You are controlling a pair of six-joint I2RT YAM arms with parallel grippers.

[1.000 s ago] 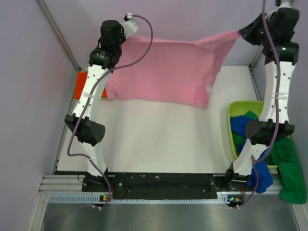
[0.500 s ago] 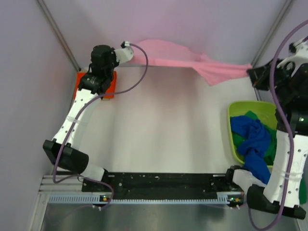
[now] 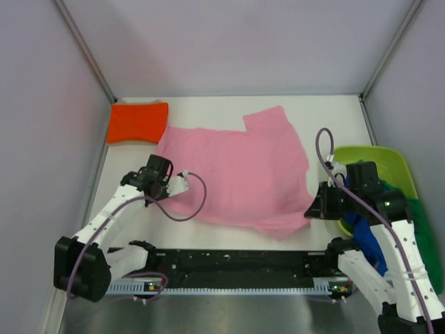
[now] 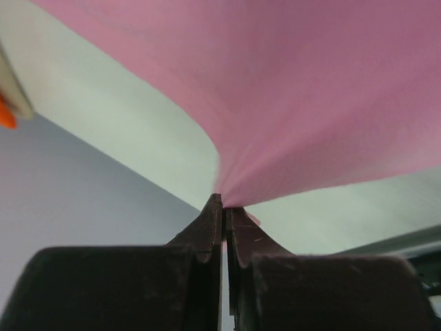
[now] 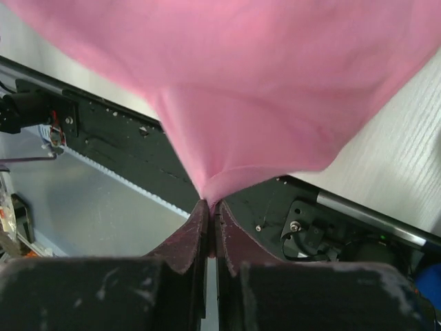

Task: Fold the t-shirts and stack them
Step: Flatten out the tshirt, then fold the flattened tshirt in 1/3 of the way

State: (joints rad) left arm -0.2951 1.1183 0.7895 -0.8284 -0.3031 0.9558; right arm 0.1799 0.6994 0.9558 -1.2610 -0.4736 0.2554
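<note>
Lilac walls (image 3: 236, 49) on three sides, slanted metal posts in the far corners, white table (image 3: 208, 108) below. At the far-left corner, folded orange-red t-shirt (image 3: 137, 122), flat on the white. Nearer, left gripper (image 4: 222, 201) pinched tight on the near-left edge of the pink t-shirt (image 3: 236, 170), cloth fanning out from the closed tips. Across the middle, that pink t-shirt spread mostly flat, one sleeve toward the back wall, near hem rumpled close to the black rail (image 3: 236, 261). At its near-right corner, right gripper (image 5: 209, 204) clamped on a bunch of pink cloth. Far right, lime-green tub (image 3: 389, 160), with royal blue t-shirt (image 3: 366, 233) and dark green t-shirt (image 3: 424, 240) spilling over its side.
</note>
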